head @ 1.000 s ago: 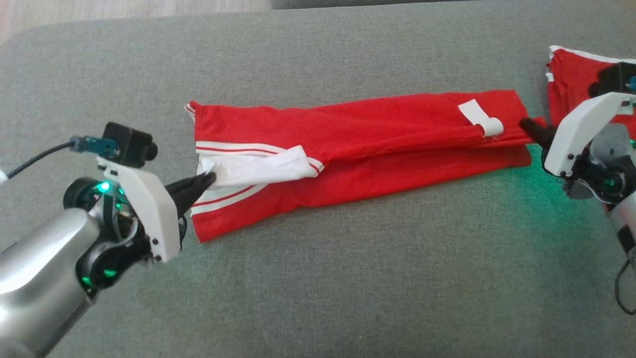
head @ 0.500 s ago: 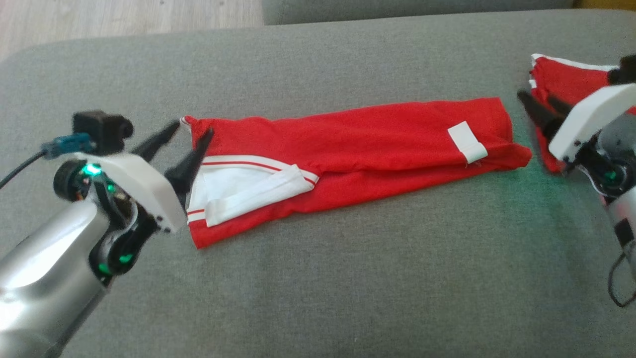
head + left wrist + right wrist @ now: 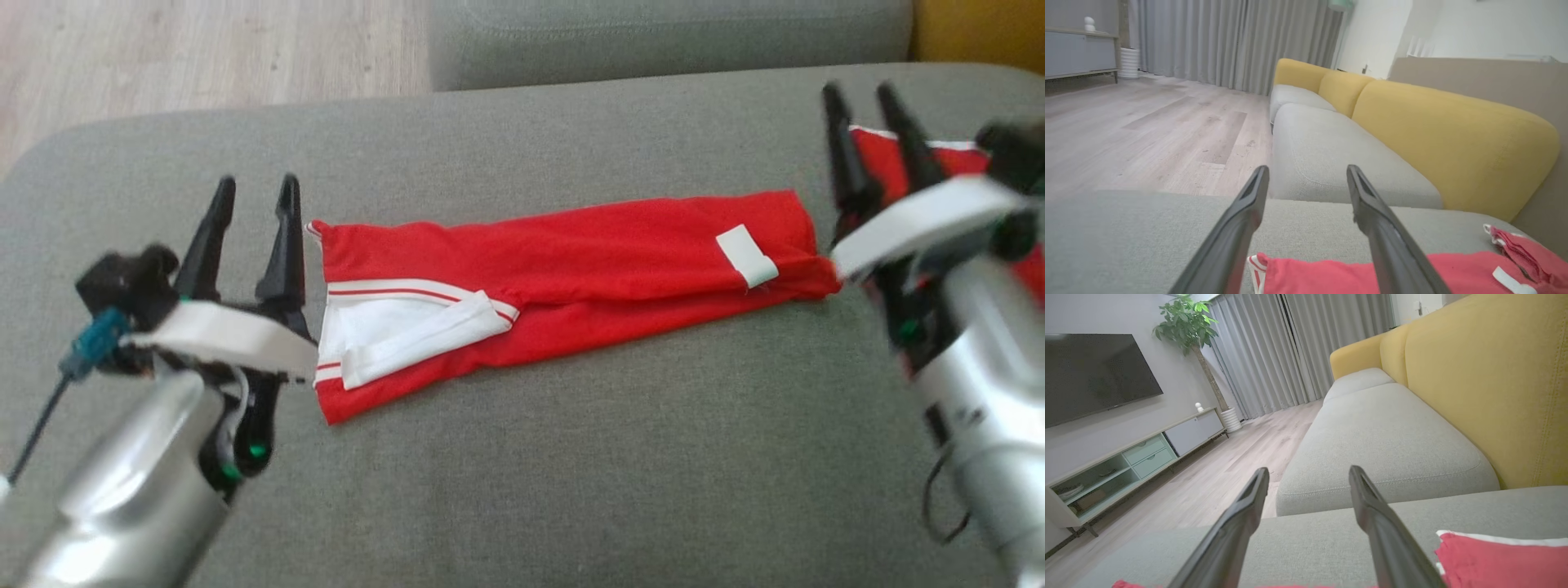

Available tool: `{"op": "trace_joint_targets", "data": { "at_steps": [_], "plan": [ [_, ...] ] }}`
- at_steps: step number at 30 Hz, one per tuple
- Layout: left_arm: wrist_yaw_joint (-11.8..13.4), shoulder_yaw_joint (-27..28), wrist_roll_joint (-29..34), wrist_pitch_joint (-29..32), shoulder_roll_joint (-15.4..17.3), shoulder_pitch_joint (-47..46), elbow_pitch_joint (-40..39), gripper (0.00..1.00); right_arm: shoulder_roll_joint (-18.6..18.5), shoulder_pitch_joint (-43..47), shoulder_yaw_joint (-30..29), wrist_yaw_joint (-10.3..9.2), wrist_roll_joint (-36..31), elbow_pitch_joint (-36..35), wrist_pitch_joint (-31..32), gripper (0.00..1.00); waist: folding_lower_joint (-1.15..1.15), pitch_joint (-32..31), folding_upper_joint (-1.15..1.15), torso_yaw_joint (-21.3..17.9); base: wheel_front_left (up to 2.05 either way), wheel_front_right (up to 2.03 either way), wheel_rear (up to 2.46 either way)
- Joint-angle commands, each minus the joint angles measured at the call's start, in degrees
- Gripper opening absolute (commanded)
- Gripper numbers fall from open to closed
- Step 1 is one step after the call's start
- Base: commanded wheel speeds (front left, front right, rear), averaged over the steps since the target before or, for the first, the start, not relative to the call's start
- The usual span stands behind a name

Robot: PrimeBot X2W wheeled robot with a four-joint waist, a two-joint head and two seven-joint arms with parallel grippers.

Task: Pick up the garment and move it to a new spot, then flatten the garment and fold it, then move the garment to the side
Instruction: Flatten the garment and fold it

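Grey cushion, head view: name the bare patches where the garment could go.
Free: the near strip of the grey cushion below the red garment; also the band beyond it. Crowded: the right end, by the right gripper and a second red cloth; the left end, by the left gripper.

L gripper (image 3: 255,181) let go of garment (image 3: 571,261) at its 9 o'clock end; jaws now apart, fingers swung to 12 o'clock. R gripper (image 3: 859,88) same at 3 o'clock end, lifted clear. Also head cam tilted up.
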Motion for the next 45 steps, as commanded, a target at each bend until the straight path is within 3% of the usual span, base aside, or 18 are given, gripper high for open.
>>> {"op": "trace_joint_targets", "data": {
  "at_steps": [1, 5, 9, 14, 19, 27, 37, 45],
  "plan": [
    [0.60, 4.64, 1.31, -0.63, 0.70, -0.86, -1.40, 1.00, 1.01, 1.09, -0.15, -0.04, -1.66, -1.93, -1.85, 1.00, 0.00, -0.54, 0.00, -0.05, 0.00, 0.00, 0.00],
    [1.18, 12.31, 7.77, -0.68, -4.28, 5.83, -3.56, 1.00, 5.33, 5.88, -3.16, -0.04, -6.60, -3.05, -4.73, 1.00, 0.00, -1.08, 0.00, -0.06, 0.00, 0.00, 0.00],
    [-0.18, 17.61, 14.85, -0.69, -9.48, 12.82, -4.23, 1.00, 10.50, 11.82, -7.22, -0.04, -11.76, -3.79, -5.52, 1.00, 0.00, -1.48, 0.00, -0.11, 0.00, 0.00, 0.00],
    [-3.76, 23.16, 22.02, -0.70, -15.01, 18.74, -3.57, 1.00, 14.51, 17.71, -11.24, -0.04, -18.06, -6.09, -5.67, 1.00, 0.00, -1.52, 0.00, -0.27, 0.00, 0.00, 0.00],
    [-7.56, 27.36, 26.40, -0.70, -18.61, 20.43, -1.94, 1.00, 15.75, 19.40, -13.50, -0.04, -21.43, -8.17, -5.68, 1.00, 0.00, -0.69, 0.00, -0.15, 0.00, 0.00, 0.00],
    [-11.43, 30.78, 30.64, -0.71, -21.38, 18.14, -0.09, 1.00, 15.93, 15.38, -19.15, -0.04, -26.01, -6.91, -4.01, 1.00, 0.00, 2.32, 0.00, 0.97, 0.00, 0.00, 0.00],
    [-14.54, 31.54, 33.41, -0.71, -23.68, 15.02, 2.52, 1.00, 16.25, 7.22, -35.17, -0.04, -31.40, 8.10, 1.20, 1.00, 0.00, 6.41, 0.00, 3.40, 0.00, 0.00, 0.00],
    [-15.52, 32.21, 34.23, -0.71, -24.41, 13.84, 3.21, 1.00, 16.35, 3.91, -35.46, -0.04, -31.46, 19.55, 0.94, 1.00, 0.00, 7.86, 0.00, 3.99, 0.00, 0.00, 0.00]
  ]
}}
